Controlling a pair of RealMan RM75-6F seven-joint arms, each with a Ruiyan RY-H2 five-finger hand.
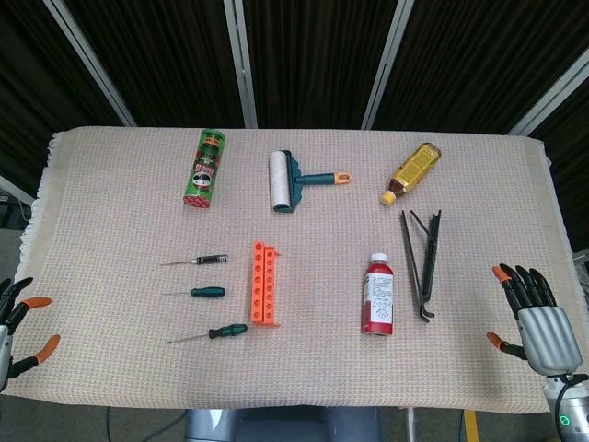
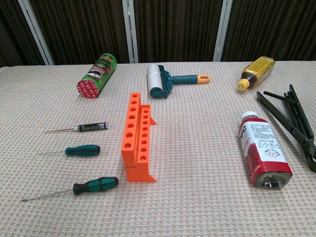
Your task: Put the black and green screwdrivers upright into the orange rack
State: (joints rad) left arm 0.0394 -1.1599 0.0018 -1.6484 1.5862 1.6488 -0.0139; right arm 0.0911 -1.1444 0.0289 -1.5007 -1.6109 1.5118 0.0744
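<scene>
Three screwdrivers (image 2: 89,150) flat left of rack (image 2: 137,140), untouched; left hand (image 1: 20,330) and right hand (image 1: 534,318) empty, fingers spread, parked at table edges, likely pre-reach.

screwdrivers (image 1: 204,292) left of orange rack (image 1: 266,284), hands (image 1: 538,318) open

Nothing reads clearly: the green can (image 2: 97,74) at far left and the red bottle (image 2: 263,150) at near right carry printed labels, their lettering too small to make out.
</scene>
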